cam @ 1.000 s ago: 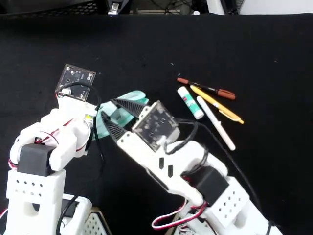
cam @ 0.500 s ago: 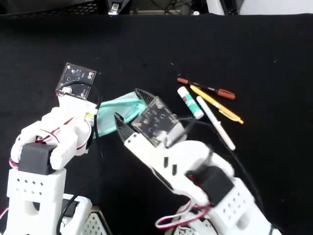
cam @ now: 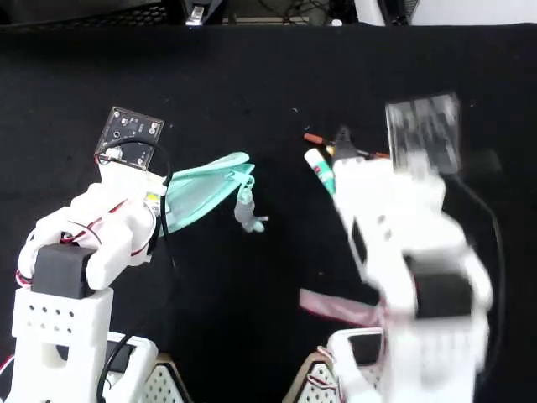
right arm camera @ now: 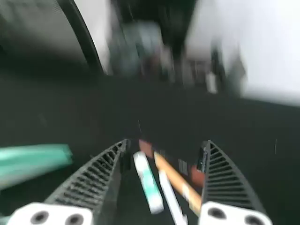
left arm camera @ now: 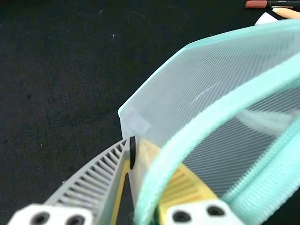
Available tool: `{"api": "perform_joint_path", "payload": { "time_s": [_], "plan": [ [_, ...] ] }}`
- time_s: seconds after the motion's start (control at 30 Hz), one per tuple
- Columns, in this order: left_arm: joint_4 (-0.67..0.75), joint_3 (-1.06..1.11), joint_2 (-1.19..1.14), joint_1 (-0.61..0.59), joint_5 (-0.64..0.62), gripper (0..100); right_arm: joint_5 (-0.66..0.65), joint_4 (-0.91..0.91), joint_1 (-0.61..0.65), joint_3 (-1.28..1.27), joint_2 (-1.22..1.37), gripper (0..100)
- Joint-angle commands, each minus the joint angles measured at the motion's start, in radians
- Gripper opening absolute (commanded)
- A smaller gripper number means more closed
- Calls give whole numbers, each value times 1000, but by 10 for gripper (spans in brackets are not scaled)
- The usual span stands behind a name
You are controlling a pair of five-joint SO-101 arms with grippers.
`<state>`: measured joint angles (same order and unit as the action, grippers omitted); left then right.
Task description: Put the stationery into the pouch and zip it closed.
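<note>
The left gripper point(left arm camera: 132, 158) was clamped on the teal mesh pouch point(cam: 201, 191), left of centre in the high view. The right gripper point(right arm camera: 161, 152) gaped wide, holding nothing, over the stationery point(right arm camera: 149, 183) right of centre.

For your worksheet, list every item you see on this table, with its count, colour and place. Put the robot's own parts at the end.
table: one, black cover, under everything.
pouch: one, mint green mesh, on the left part of the table.
glue stick: one, white with green label, right of the pouch, beside the pens.
brown pen: one, brown, farthest back of the pens.
orange pen: one, orange, next to the glue stick.
white pen: one, white, between glue stick and orange pen.
left end effector: one, shut on one end of the pouch.
right end effector: one, open, above the pens and glue stick.
</note>
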<state>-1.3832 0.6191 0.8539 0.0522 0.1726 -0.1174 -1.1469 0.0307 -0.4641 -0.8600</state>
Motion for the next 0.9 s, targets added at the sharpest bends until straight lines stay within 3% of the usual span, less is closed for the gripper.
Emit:
{"api": "perform_joint_path", "payload": {
  "time_s": [0.0, 0.2, 0.43, 0.63, 0.87],
  "plan": [
    [5, 53, -80, -4, 5, 30, -49, 38, -43, -5, 355, 230],
    [3, 54, -80, -5, 5, 30, -176, 226, -37, 137, 855, 230],
    [8, 54, -80, -4, 8, 30, -321, 129, -11, 472, 1234, 229],
    [8, 54, -80, -5, 9, 30, -318, 34, 9, 713, 1380, 229],
    [9, 54, -80, -5, 11, 30, -319, -37, 92, 768, 1403, 219]
  ]
}}
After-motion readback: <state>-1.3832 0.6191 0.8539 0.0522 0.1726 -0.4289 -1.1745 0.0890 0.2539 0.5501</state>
